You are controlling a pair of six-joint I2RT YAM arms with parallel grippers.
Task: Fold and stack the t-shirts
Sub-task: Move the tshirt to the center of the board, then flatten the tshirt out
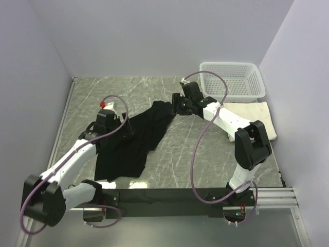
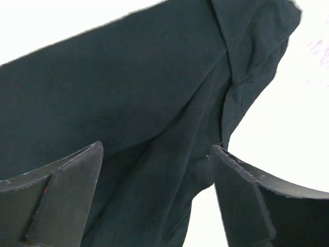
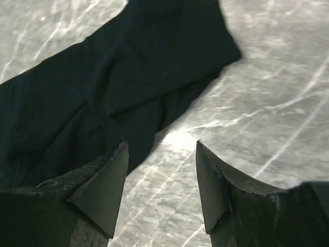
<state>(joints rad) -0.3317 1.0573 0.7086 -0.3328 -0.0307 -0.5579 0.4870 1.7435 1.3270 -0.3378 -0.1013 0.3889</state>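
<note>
The black t-shirt lies crumpled in a long diagonal across the left half of the table. My left gripper is open over its left middle part; in the left wrist view the black cloth fills the space between the two fingers, with nothing pinched. My right gripper is open just past the shirt's far right corner; in the right wrist view the black cloth lies ahead and to the left, bare table between the fingers. The cream-white t-shirt lies folded at the right, partly under my right arm.
A white mesh basket stands at the back right, touching the cream shirt's far edge. The grey marble table is walled at the back and both sides. A black rail runs along the near edge.
</note>
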